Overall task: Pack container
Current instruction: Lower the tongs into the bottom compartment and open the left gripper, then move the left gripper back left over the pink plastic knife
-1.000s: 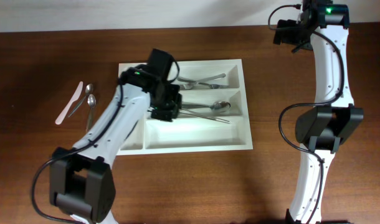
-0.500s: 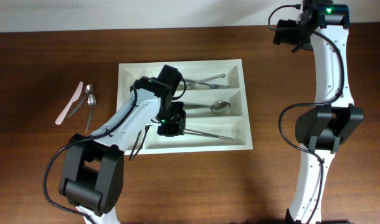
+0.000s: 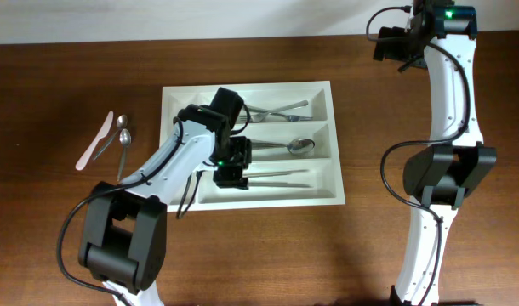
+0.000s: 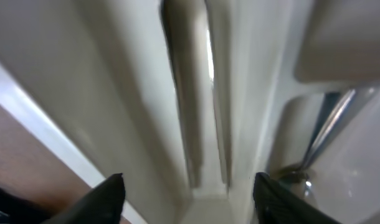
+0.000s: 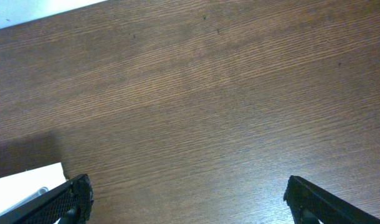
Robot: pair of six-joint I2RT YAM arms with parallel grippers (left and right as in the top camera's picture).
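the left gripper (image 3: 231,174) hangs low inside the tray (image 3: 242,86), in the wide compartment nearest the front edge. its jaws stand well apart with nothing between them. a thin metal utensil (image 3: 281,174) lies flat on the compartment floor, one end right under the fingers (image 4: 109,193).

from where i stand, the worry is the lift-out. the fingers sit down among the walls, so a slanted pull could catch the utensil's end and flick it. it could also hook the divider (image 3: 285,159) and drag the light tray across the desk (image 3: 64,221). a straight rise looks safest. the spoon (image 3: 300,145) in the next compartment and the forks (image 3: 276,110) beyond it lie close behind that divider, so a knock could jostle them too.

the tray sits mid-desk, a little left of centre. two spoons (image 3: 122,136) and a white plastic knife (image 3: 95,141) wait on the wood, near its left rim. they lie just beside one another, so reaching for one may nudge its neighbour. the arm must also clear the rim on the way over.

there is plenty of bare wood in front of the tray and to its right. the right gripper (image 5: 190,199) is parked at the far right corner, jaws wide and holding nothing, well apart from the tray.
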